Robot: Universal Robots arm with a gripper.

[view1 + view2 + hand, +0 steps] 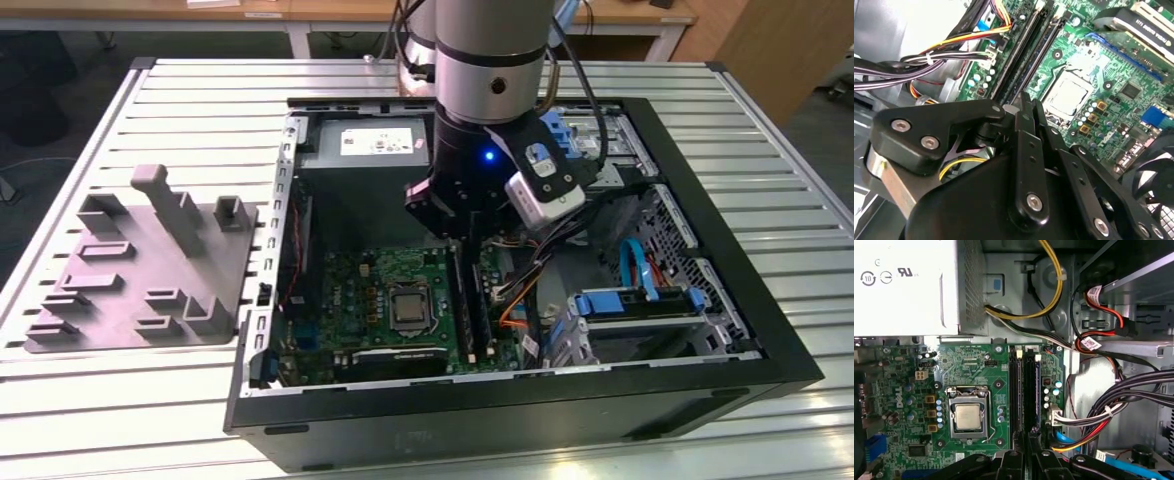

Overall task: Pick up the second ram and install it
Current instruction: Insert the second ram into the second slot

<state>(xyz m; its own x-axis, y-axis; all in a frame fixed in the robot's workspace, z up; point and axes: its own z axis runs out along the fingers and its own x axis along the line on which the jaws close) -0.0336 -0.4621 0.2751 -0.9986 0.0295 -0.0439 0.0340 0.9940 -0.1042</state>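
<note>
My gripper reaches down into the open computer case, over the far end of the two long black memory slots on the green motherboard. In both wrist views its black fingers stand pressed together, the gripper in line with the slot nearer the cables. The second ram shows as a thin dark blue-green edge along that slot and reads as a dark upright strip in the exterior view. I cannot tell whether the fingertips touch it.
The processor socket lies beside the slots. Bundled cables run close on the slots' other side. The power supply sits at the case's far end. A grey plastic block with upright posts lies on the table at the exterior view's left.
</note>
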